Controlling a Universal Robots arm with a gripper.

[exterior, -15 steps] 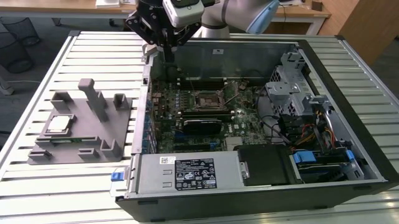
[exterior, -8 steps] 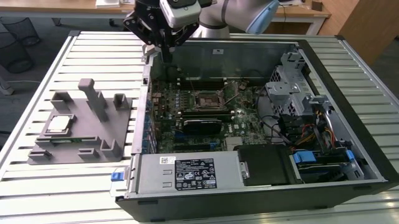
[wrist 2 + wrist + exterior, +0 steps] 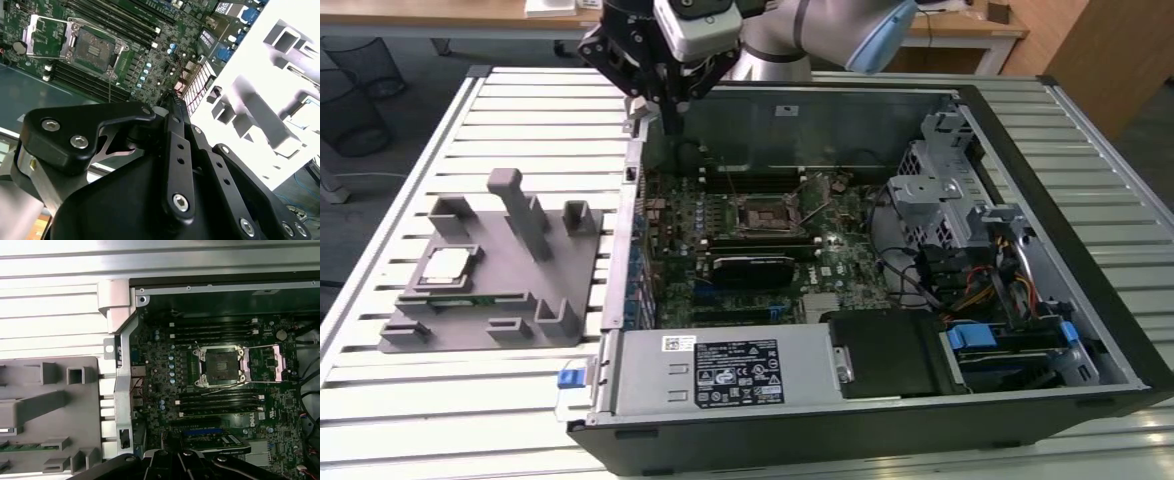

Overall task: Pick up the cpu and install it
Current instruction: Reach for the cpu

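Item: the cpu lies flat, pale metal top up, in a recess of the grey moulded holder, which stands on the slatted counter just beside the open computer case. It has not been picked up.

Pincer: it hangs above the case wall that faces the holder, at the case's far end. Its fingers are drawn together to a narrow point with nothing between them, and the second wrist view confirms this.

Governing relation: from the pincer, the cpu lies towards the exterior view's left and nearer the camera, well apart and lower. The chip is square, so no long axis applies. The empty socket on the motherboard lies the other way, towards the exterior view's right. Its retention frame is swung open, as the first wrist view shows.

Limits of observation: in the second wrist view the holder is washed out by glare, and the cpu cannot be made out there. In the first wrist view the holder is cut off at the picture edge. A green strip there is probably a memory stick.
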